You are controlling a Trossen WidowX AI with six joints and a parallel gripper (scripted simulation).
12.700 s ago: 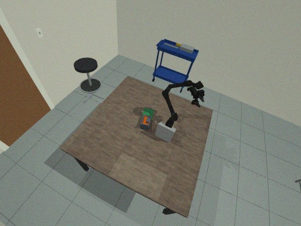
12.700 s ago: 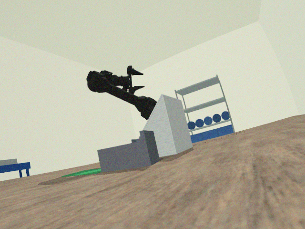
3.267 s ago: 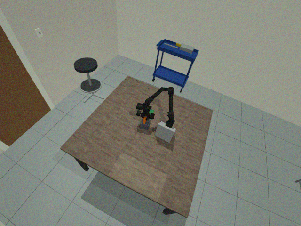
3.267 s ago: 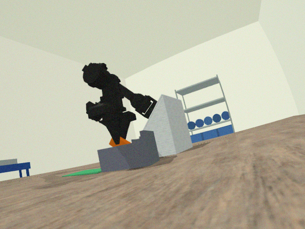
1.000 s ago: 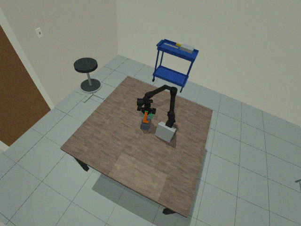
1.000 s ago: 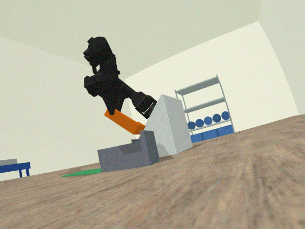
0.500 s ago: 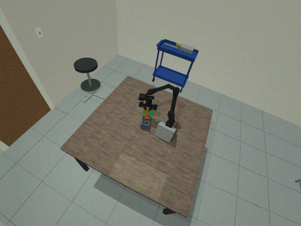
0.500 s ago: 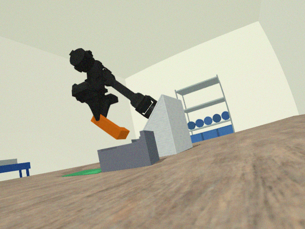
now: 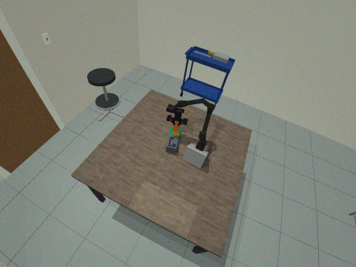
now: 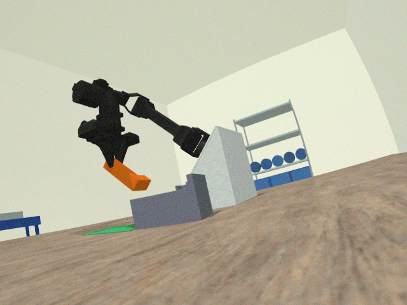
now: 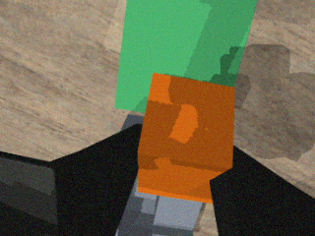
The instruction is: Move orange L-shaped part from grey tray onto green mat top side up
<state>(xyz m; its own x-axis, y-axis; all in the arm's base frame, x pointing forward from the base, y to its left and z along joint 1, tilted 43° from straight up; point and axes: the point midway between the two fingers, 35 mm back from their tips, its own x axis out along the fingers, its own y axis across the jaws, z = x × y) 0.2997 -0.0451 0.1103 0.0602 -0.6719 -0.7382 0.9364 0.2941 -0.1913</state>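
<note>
The orange L-shaped part (image 9: 176, 128) (image 10: 123, 175) (image 11: 197, 118) is in the air, clear of the tray. It slopes, with its gripped end higher and its L-shaped end lower. My gripper (image 9: 176, 123) (image 10: 116, 162) (image 11: 178, 141) is shut on the part's raised end. The grey tray (image 9: 171, 149) (image 10: 167, 210) stands on the table with its pocket empty; in the wrist view it shows partly below and behind the part. The green mat (image 9: 171, 132) (image 10: 113, 230) (image 11: 157, 39) lies flat against the tray's far end, below the part. The part's L-shaped end is hidden in the wrist view.
A white block (image 9: 195, 156) (image 10: 226, 167) stands on the table (image 9: 129, 161) (image 10: 262, 256) beside the tray, at the arm's base. A blue cart (image 9: 202, 89) and a black stool (image 9: 100, 76) stand off the table. The arm's shadow falls on the mat and the table.
</note>
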